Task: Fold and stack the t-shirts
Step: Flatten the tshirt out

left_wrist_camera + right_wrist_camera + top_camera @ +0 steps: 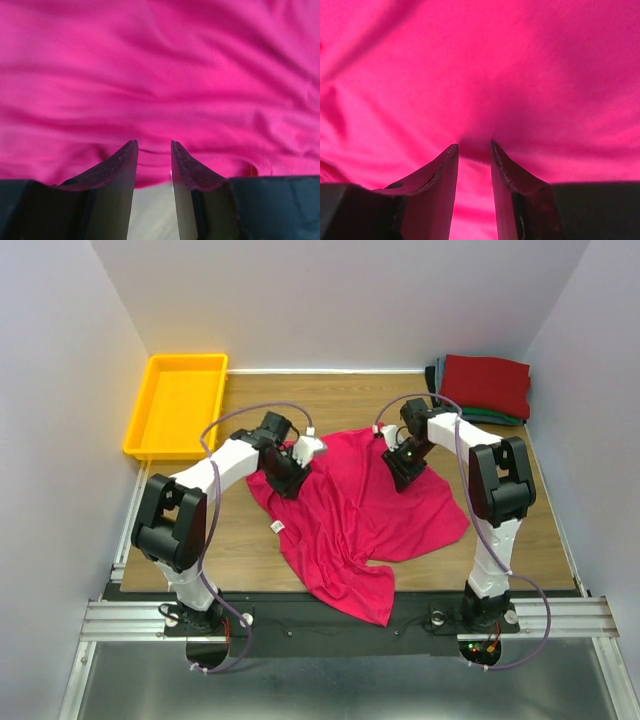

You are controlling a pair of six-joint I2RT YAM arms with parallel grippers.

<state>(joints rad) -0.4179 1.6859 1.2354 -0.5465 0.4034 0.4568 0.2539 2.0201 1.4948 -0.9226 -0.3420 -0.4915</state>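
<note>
A crimson t-shirt (350, 525) lies spread and rumpled on the wooden table between the two arms. It fills the left wrist view (165, 75) and the right wrist view (485, 65). My left gripper (287, 478) is low over the shirt's upper left edge. Its jaws (154, 146) stand a little apart at the cloth's edge, with bare table between them. My right gripper (404, 472) is low over the shirt's upper right part. Its jaws (474, 148) stand a little apart, tips against a puckered bit of cloth. A folded stack with a dark red shirt (487, 383) on top sits at the back right.
A yellow tray (140, 430) stands at the back left. Teal and dark folded shirts (492, 418) show under the dark red one. A white label (277, 527) sticks out at the crimson shirt's left edge. The shirt's bottom hangs over the table's near edge (365, 605).
</note>
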